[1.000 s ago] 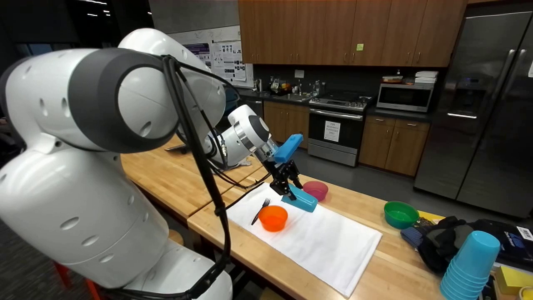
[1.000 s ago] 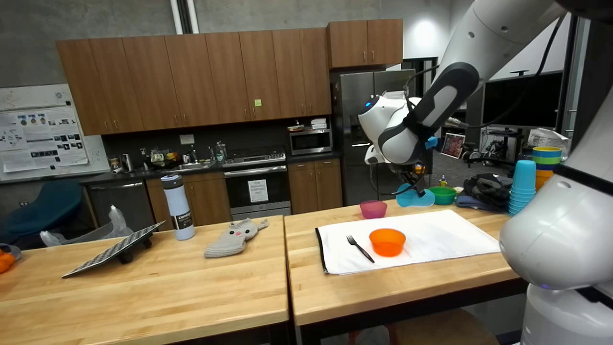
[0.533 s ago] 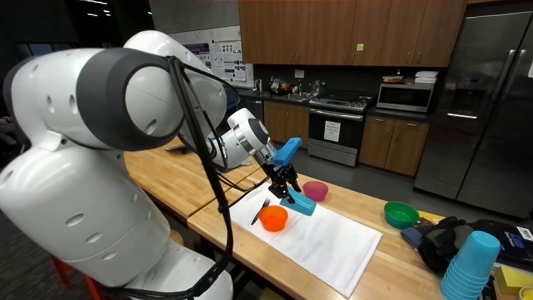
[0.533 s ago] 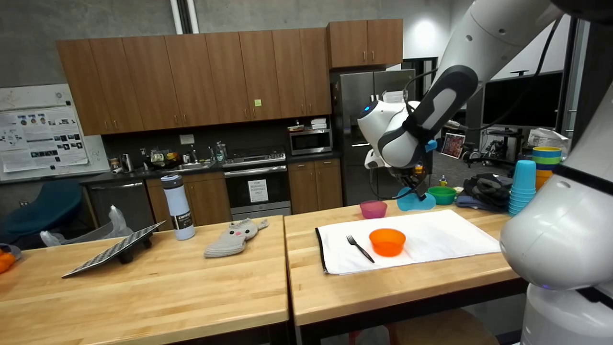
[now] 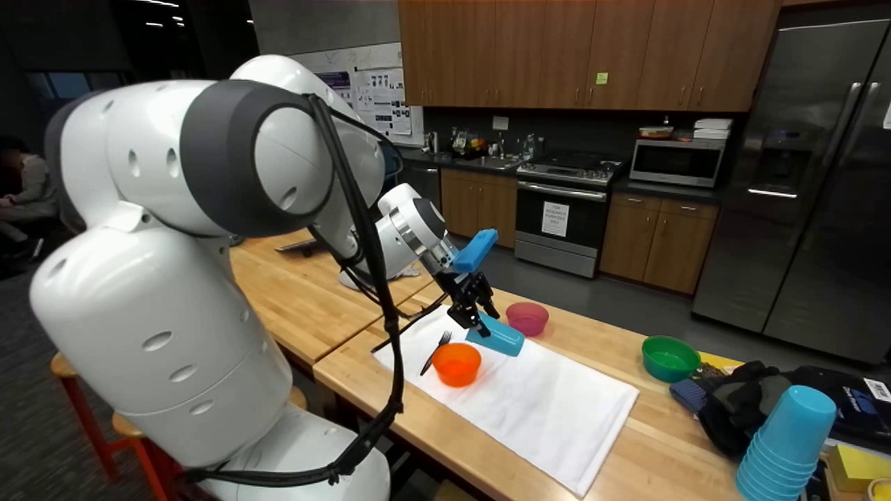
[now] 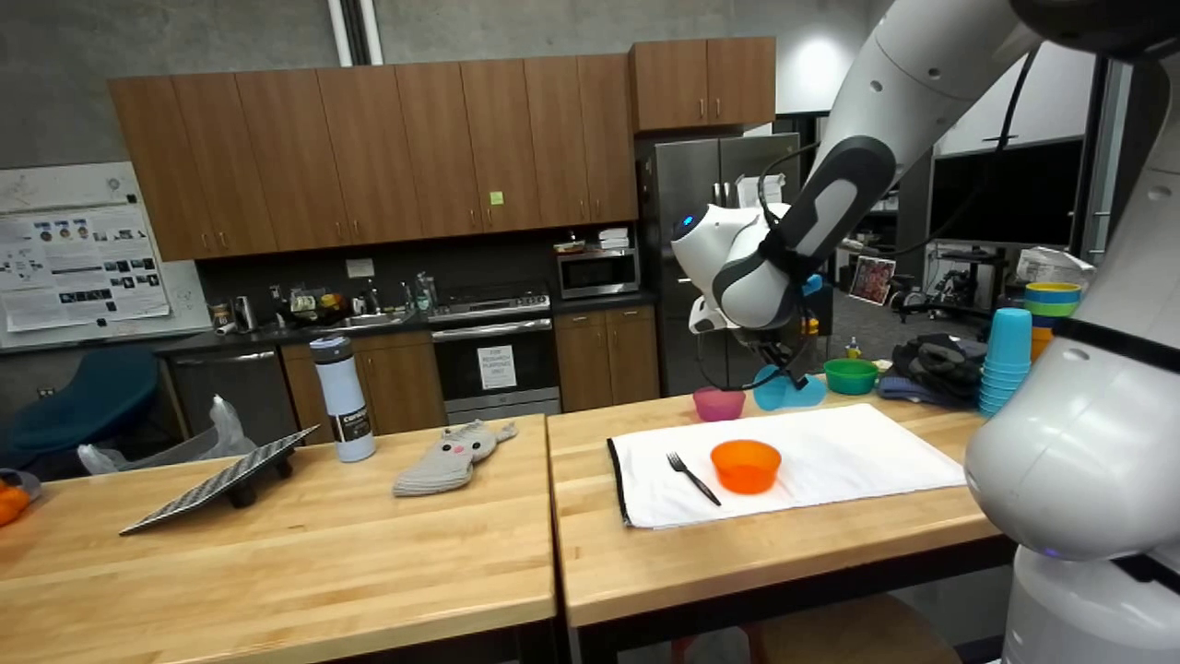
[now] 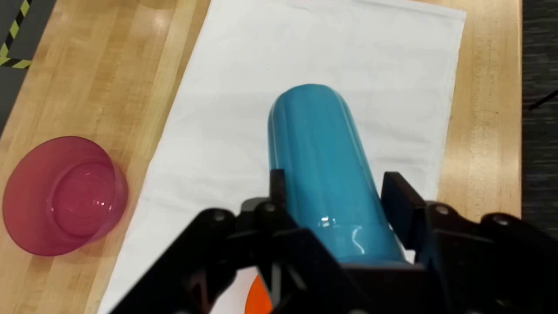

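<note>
**Blue cup (image 7: 320, 144) pinched by the gripper (image 7: 335, 187) over the white cloth (image 5: 550, 410)**

The robot arm (image 5: 174, 313) has swung since the frame one second earlier, its large links displaced in both exterior views. The cup has shifted slightly left in both. The pink bowl (image 7: 65, 196), orange bowl (image 5: 456, 364) and fork (image 6: 692, 477) remain in position.

Cup relative to fingers (image 7: 403, 211): in the wrist view, one finger bears on its left wall and the other on its right. The narrow end projects beyond the fingertips to the far side; the wide end lies close to the gripper body. The cup is tilted; contact with the cloth cannot be determined. The orange bowl stands nearer and left of it in both exterior views. The pink bowl stands off the cloth on the wooden table (image 5: 675, 438).
</note>
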`<state>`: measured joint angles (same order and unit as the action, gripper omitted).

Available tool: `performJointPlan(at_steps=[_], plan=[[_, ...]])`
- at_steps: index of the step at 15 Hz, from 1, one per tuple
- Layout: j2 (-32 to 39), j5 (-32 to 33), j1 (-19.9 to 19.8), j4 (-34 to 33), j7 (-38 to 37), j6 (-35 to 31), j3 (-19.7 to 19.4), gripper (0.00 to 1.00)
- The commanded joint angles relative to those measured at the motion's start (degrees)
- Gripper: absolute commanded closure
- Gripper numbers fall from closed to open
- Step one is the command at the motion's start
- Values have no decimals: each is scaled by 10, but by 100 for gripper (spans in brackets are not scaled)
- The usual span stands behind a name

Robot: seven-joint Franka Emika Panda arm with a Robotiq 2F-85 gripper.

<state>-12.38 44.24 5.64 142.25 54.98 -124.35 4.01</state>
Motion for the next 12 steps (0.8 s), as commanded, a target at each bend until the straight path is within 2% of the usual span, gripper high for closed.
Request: performJointPlan(at_steps=[1, 12], plan=[[25, 20, 2, -32, 22, 34, 2, 69], [68, 95, 18, -110, 105, 156, 28, 69]])
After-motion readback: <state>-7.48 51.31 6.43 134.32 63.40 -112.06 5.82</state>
